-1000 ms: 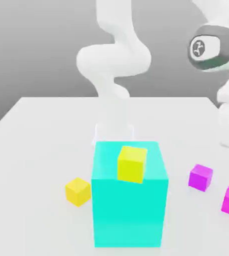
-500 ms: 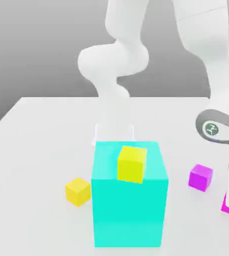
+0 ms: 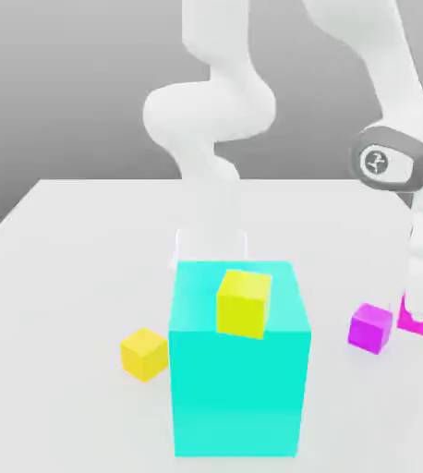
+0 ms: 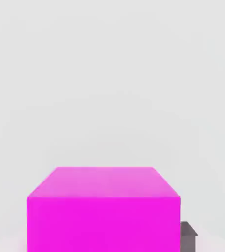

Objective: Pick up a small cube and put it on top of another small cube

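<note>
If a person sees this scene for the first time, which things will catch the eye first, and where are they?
Probably the big cyan block comes first, standing near the front of the white table, with a small yellow cube on its top. Next, the bright magenta cube draws the eye, looming large in the hand view, and at the claw near the exterior view's right edge.
</note>
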Robot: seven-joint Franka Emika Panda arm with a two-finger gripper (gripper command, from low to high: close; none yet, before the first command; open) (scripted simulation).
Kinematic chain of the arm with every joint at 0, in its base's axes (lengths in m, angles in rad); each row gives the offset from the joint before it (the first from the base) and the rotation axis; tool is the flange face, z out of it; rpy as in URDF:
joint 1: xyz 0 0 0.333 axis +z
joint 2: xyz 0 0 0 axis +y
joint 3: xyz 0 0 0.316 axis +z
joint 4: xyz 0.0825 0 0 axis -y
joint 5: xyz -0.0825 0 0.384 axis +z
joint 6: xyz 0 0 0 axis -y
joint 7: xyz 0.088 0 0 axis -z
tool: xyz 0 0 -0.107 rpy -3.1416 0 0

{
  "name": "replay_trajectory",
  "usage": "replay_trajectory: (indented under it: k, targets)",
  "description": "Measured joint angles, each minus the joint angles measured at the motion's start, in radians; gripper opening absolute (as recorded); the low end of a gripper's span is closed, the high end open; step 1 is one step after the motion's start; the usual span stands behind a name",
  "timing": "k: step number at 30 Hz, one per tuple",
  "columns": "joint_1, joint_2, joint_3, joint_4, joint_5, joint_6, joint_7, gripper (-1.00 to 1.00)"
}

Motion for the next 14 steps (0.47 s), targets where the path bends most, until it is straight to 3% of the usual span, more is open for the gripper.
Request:
replay_trajectory:
  k: [5, 8, 11, 12, 14]
  targets:
    - [0.063, -0.152, -0.013, -0.135, 0.146, -0.009, -0.108, -1.0]
    - [0.047, -0.071, -0.002, -0.147, 0.107, 0.082, -0.081, -1.0]
    - [0.033, 0.039, -0.02, -0.147, 0.0, 0.187, -0.005, -1.0]
    - [0.03, 0.061, -0.024, -0.147, -0.025, 0.208, 0.012, 1.0]
    - [0.026, 0.061, -0.023, -0.147, -0.025, 0.208, 0.012, 1.0]
